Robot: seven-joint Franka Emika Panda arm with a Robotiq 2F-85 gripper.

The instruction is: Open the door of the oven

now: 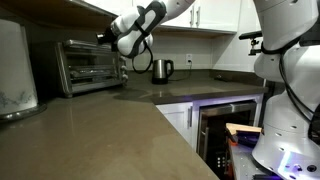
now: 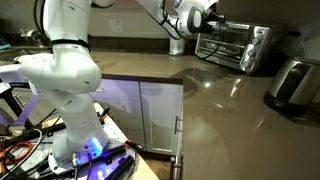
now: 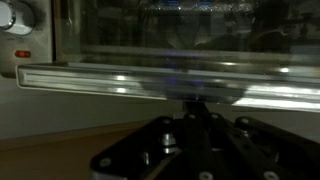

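The oven (image 1: 88,66) (image 2: 238,45) is a small steel toaster oven at the back of the counter. In both exterior views its door looks upright against the front. The wrist view shows the door's dark glass (image 3: 200,35) with the silver bar handle (image 3: 100,80) running across below it, and a knob (image 3: 14,15) at the upper left. My gripper (image 1: 103,37) (image 2: 213,22) (image 3: 193,104) is at the oven's upper front. Its fingers are shut together with nothing between them. The tips sit right at the upper side of the handle; I cannot tell if they touch.
A steel kettle (image 1: 162,69) stands on the counter near the oven, and a white paper towel roll is at one end. A built-in glass-fronted appliance (image 1: 228,125) is under the counter by the robot's base (image 2: 70,110).
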